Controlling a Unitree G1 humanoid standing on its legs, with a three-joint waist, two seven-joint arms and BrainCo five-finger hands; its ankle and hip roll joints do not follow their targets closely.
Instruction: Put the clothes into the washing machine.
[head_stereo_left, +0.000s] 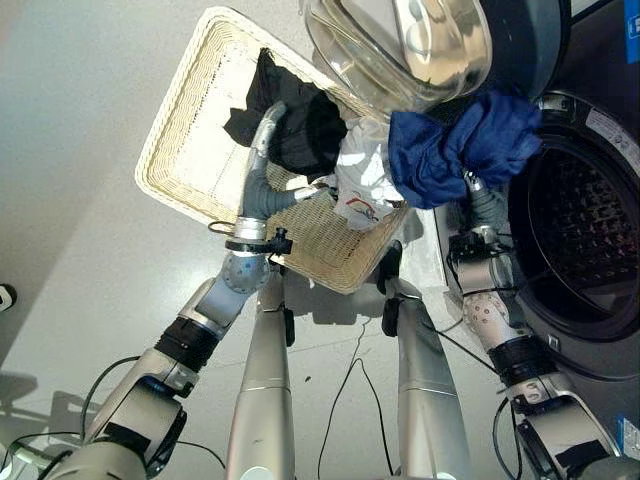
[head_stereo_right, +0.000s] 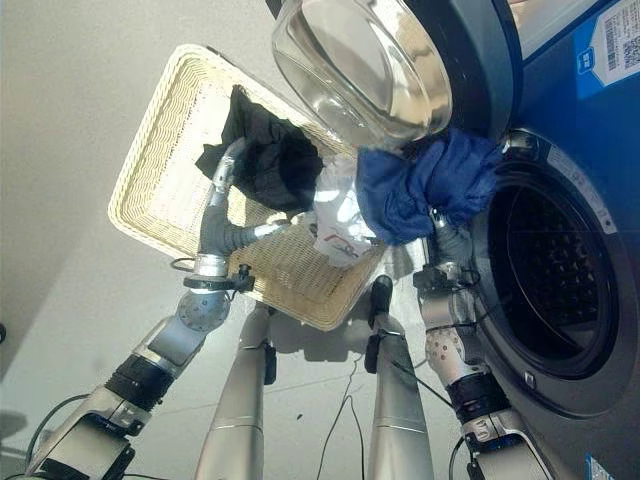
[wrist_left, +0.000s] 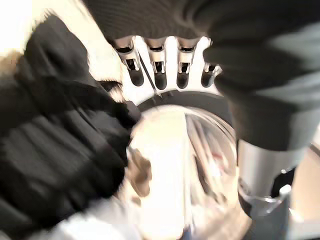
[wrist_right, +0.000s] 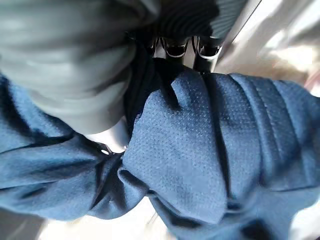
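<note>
Wicker basket (head_stereo_left: 190, 150) holds black garment (head_stereo_left: 300, 120); right hand (wrist_right: 195, 47) grips blue garment (head_stereo_left: 470, 145).

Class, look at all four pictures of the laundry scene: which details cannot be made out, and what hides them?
- Right hand: its fingers, buried in the bunched blue garment, head views.
- White printed garment: right side under the blue one.
- Washing machine drum: too dark to see contents.
- Woven cream basket: right corner behind the blue garment.

Downward head pair; perhaps near-touching wrist views.
</note>
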